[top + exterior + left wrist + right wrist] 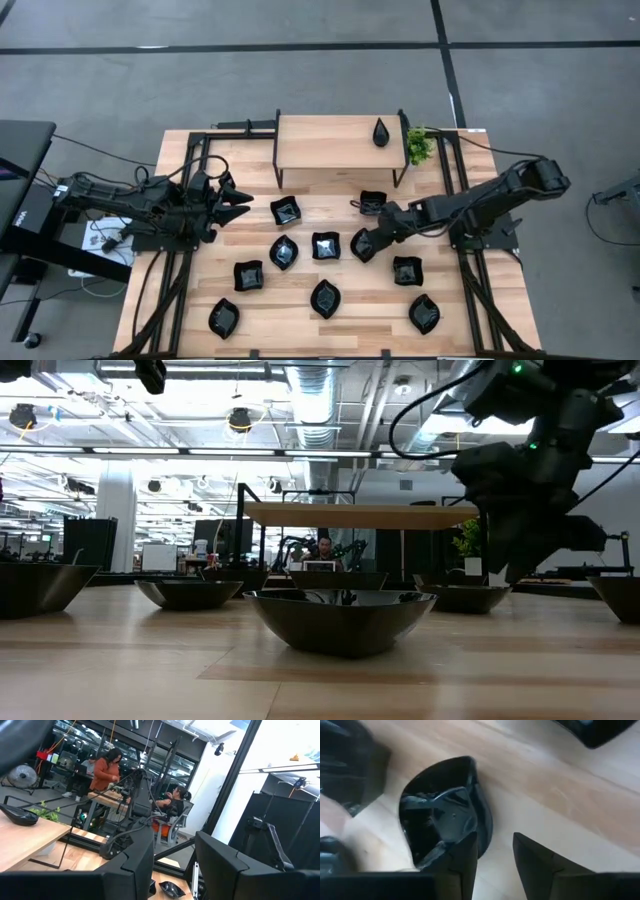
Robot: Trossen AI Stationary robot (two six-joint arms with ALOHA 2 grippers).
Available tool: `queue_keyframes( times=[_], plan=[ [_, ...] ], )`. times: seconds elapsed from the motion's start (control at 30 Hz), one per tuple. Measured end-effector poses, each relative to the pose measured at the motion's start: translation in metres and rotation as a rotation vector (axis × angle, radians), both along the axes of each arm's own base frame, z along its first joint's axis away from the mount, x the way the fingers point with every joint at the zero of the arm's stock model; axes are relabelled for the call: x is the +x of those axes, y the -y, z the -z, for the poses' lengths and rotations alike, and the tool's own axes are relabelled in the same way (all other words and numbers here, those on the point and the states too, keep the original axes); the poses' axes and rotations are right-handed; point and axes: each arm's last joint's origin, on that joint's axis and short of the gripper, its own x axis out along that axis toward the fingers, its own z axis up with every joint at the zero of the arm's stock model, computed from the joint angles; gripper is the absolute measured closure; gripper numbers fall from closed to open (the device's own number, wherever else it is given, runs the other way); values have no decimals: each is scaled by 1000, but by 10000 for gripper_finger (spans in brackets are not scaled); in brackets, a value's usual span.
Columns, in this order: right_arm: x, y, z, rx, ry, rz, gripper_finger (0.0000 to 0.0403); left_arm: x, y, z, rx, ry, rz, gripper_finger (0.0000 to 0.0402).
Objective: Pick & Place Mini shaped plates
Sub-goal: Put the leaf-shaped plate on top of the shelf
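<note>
Several glossy black mini shaped plates lie on the wooden table (470, 330), among them squares (325, 245) and leaf ovals (325, 298). A teardrop plate (381, 131) rests on the raised shelf (330, 145) at the far middle. My right gripper (372, 238) is open and slants down over a leaf plate (445, 815) right of centre. One finger (462, 857) stands over the plate's hollow and the other (535, 862) outside its rim. My left gripper (238, 205) waits open above the table's left side, holding nothing. My right gripper straddles the near rim (479, 827) of the leaf plate, coming from above and the table's right. I cannot tell whether either finger touches the rim. The plate lies flat on the table.
A small green plant (418, 146) stands at the shelf's right end. A square plate (373, 202) and another (406, 270) lie close to the right gripper. Black frame rails (180, 200) run along both table sides. People sit in the room beyond (107, 770).
</note>
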Motion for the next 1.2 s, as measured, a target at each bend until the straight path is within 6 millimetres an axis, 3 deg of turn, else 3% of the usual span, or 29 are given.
queue_keyframes(
  times=[0.4,1.2],
  plan=[
    [12,4,21,20,-51,-17,321,0,-1,0,-5,-1,-18,257],
    [13,4,19,34,-36,-1,364,0,-1,0,-8,-1,-18,257]
  ],
)
